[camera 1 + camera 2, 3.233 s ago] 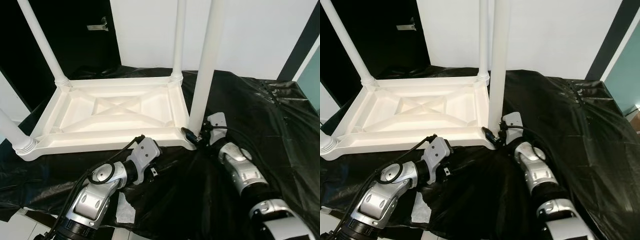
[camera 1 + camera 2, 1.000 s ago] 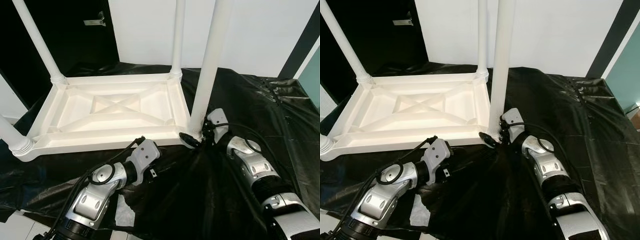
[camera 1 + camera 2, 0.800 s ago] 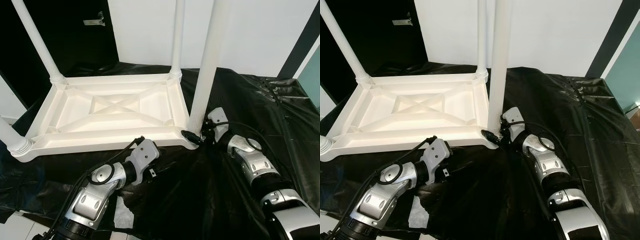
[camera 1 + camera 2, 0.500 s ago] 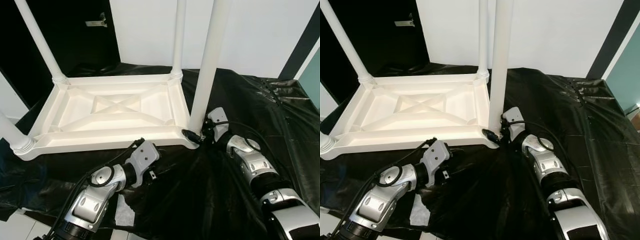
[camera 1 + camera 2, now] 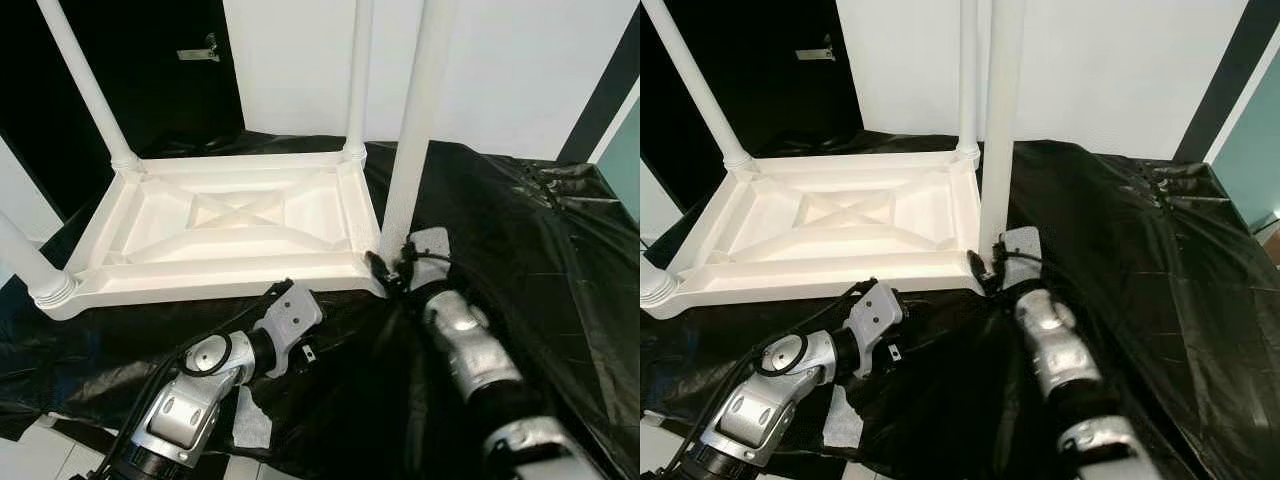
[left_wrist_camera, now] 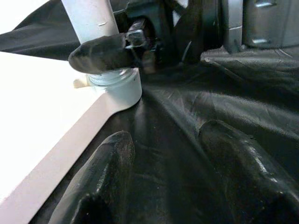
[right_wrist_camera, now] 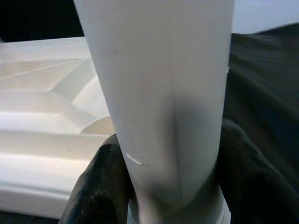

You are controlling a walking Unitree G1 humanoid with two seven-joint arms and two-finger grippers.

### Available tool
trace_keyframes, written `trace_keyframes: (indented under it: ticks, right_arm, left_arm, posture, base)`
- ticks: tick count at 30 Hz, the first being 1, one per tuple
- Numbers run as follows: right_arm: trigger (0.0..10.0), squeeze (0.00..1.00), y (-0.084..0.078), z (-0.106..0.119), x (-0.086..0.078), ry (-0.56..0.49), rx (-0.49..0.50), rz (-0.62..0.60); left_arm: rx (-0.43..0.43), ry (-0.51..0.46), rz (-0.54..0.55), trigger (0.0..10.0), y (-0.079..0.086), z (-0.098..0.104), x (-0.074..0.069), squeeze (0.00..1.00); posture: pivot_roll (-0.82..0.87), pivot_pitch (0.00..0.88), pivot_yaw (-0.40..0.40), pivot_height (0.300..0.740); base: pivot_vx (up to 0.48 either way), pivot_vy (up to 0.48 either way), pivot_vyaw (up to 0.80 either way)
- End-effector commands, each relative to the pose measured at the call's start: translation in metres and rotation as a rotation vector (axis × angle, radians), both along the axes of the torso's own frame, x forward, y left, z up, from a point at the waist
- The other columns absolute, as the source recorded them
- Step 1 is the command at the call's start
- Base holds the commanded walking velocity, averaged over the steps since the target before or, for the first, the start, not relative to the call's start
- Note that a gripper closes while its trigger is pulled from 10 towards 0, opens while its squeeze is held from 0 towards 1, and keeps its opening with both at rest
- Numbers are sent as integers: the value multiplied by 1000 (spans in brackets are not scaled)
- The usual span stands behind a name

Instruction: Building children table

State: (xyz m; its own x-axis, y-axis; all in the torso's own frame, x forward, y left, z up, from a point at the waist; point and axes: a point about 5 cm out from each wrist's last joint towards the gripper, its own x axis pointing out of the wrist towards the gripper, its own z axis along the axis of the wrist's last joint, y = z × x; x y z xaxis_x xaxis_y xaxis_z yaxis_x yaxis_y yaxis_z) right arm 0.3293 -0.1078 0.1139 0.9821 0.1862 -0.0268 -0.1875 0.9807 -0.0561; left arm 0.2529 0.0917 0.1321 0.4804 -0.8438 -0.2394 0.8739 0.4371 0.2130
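Observation:
A white plastic children's table lies upside down on a black sheet, its legs pointing up. My right gripper is shut on the near-right leg at its base, just above the corner socket. In the right wrist view a black finger presses each side of that leg. My left gripper is open and low over the sheet beside the table's near edge, with nothing between its fingers. The left arm lies in front of the table.
The other legs stand at the far left, far right and near left. The crumpled black sheet spreads to the right. A white wall is behind, with a dark doorway at the left. A scrap of white paper lies near my left arm.
My right forearm has swung in toward the centre while the gripper stays shut on the leg's base. The head view has shifted slightly. The left arm has hardly moved.

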Motion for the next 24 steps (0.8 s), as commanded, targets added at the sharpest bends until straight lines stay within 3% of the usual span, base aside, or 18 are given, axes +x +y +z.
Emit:
trace_keyframes:
  ticks: [1, 6, 15, 16, 17, 24]
  right_arm:
    - [10000, 0, -5, -15, -5, 79, -13, -111]
    - [10000, 0, 8, -12, -7, 81, 28, -127]
    - [10000, 0, 3, -9, -8, 76, 11, -135]
    - [10000, 929, 3, -9, -9, 75, 10, -141]
    - [10000, 1000, 3, -8, -9, 72, 12, -141]
    - [10000, 1000, 0, -2, -15, 31, 12, -69]
  left_arm:
    - [0, 7, -2, 10000, -2, 0, -2, 0]
    - [-4, 7, 7, 10000, -2, 0, -3, 0]
    - [-3, 4, 11, 10000, -1, 0, -2, 0]
    - [-3, 4, 12, 10000, -1, 0, -3, 0]
    - [-5, 5, 12, 10000, -2, 0, -3, 0]
    - [-7, 6, 14, 10000, -2, 0, -4, 0]
  posture:
    - [37, 0, -35, 740]
    - [42, 0, -39, 740]
    - [43, 0, -44, 740]
    - [43, 0, -46, 740]
    - [42, 0, -45, 740]
    - [39, 0, -46, 740]
  base:
    - [0, 0, 0]
    - [0, 0, 0]
    - [0, 0, 0]
    - [0, 0, 0]
    - [0, 0, 0]
    - [0, 0, 0]
